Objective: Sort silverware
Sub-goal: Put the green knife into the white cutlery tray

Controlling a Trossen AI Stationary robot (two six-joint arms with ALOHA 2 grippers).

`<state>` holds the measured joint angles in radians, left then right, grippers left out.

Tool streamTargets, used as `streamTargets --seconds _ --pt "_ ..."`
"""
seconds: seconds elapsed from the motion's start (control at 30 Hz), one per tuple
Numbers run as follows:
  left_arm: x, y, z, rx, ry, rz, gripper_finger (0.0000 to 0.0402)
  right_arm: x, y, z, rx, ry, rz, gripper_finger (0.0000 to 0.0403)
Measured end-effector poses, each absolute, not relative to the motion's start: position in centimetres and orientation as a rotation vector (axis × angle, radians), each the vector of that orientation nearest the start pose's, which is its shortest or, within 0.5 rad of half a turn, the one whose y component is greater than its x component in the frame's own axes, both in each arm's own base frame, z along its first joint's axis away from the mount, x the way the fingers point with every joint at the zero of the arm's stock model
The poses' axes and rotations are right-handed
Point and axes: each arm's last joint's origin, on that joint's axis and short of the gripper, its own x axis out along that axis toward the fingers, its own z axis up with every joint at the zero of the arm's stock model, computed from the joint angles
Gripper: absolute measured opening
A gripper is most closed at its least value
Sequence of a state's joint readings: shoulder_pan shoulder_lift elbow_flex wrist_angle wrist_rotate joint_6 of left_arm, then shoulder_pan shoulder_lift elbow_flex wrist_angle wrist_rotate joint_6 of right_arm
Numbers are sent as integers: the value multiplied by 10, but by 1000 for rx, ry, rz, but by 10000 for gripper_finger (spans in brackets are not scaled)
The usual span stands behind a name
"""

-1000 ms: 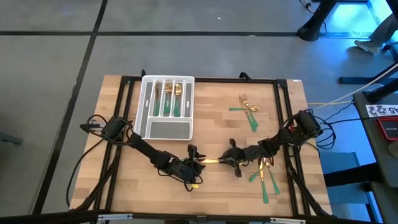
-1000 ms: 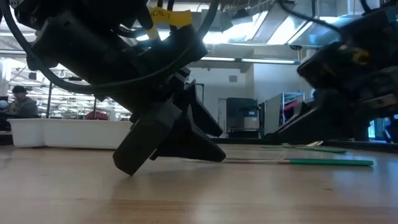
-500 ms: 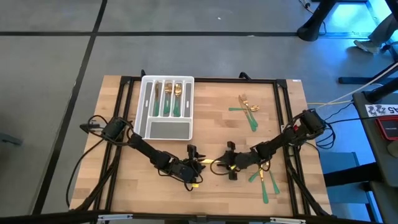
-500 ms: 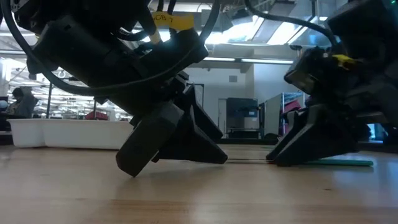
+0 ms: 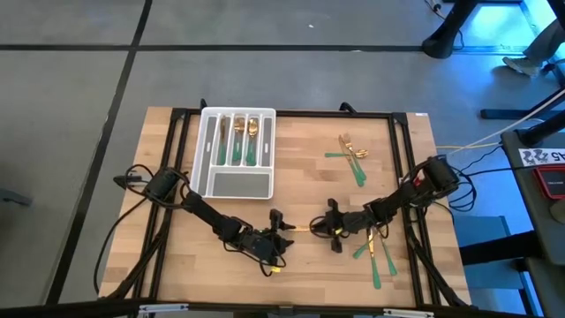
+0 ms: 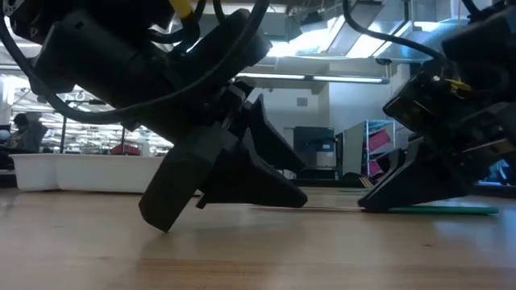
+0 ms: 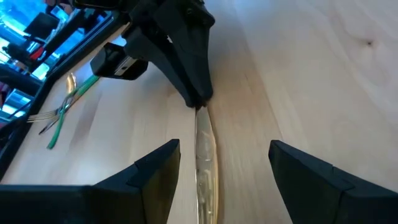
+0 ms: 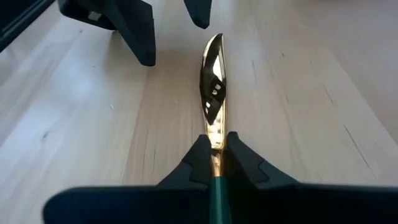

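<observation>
Silverware sorting sits mid-handover. High view: the knife (image 5: 303, 230) lies near the table's front edge between both grippers, tray (image 5: 208, 150) behind. Right wrist view: right gripper (image 8: 214, 155) pinches its neck. Left wrist view: left gripper (image 7: 221, 163) straddles the blade, open; closing seems next.

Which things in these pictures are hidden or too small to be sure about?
- Knife: in the high view, too small to tell its type.
- Its green handle: in the right wrist view, partly out of view, jaws shut on the neck.
- Tray contents: in the high view, pieces too small to name.
- Pile of silverware: the right arm covers part; count unclear.
- Left gripper: jaws open, straddling the blade.
</observation>
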<state>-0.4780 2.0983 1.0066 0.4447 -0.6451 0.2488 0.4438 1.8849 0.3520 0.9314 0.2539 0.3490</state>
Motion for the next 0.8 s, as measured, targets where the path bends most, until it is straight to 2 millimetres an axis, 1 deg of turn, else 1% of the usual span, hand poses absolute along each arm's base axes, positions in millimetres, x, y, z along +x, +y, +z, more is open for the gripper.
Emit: streamTargets --seconds 0.17,0.3,0.4,0.53,0.63,0.7,0.8 --pt "355 -160 86 662 614 88 237 229 101 61 144 548 87 17" --pt "356 -152 83 657 651 103 237 231 102 63 146 524 91 1" --pt "357 -149 83 644 656 114 237 232 101 65 138 490 74 7" --pt "357 -149 82 624 659 124 237 234 102 73 81 442 84 41" --pt "356 -149 82 598 661 137 237 235 103 83 56 407 96 81" --pt "355 -150 81 576 660 145 237 234 102 87 46 419 98 111" --pt "355 -150 81 553 660 156 237 232 102 87 63 498 116 149"
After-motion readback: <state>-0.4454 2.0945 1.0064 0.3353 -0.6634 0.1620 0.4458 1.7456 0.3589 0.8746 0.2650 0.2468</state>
